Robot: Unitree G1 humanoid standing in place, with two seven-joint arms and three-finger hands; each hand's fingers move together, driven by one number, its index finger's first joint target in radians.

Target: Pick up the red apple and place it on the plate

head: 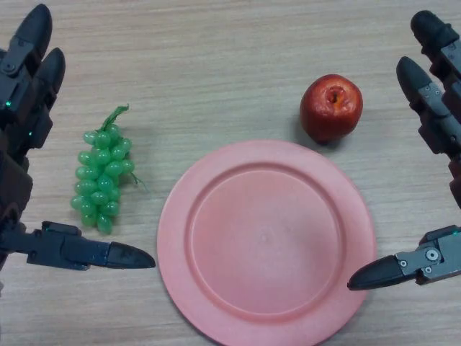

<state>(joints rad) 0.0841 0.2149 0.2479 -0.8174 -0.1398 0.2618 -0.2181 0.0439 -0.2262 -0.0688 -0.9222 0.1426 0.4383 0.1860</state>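
Red apple (331, 107) sits just beyond the pink plate (180, 216), likely firm, smooth, moderately heavy; grasp across its widest girth; right hand (432, 108) and left hand (25, 86) both spread, empty.

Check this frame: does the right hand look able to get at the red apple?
Probably yes: the right hand is open beside the red apple, with only bare table between them.

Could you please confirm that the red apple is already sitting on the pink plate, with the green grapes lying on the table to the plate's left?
Not quite. The head view shows the red apple resting on the table just beyond the upper right rim of the pink plate, not on it. The plate holds nothing. The rest stands: the green grapes lie on the table to the plate's left.
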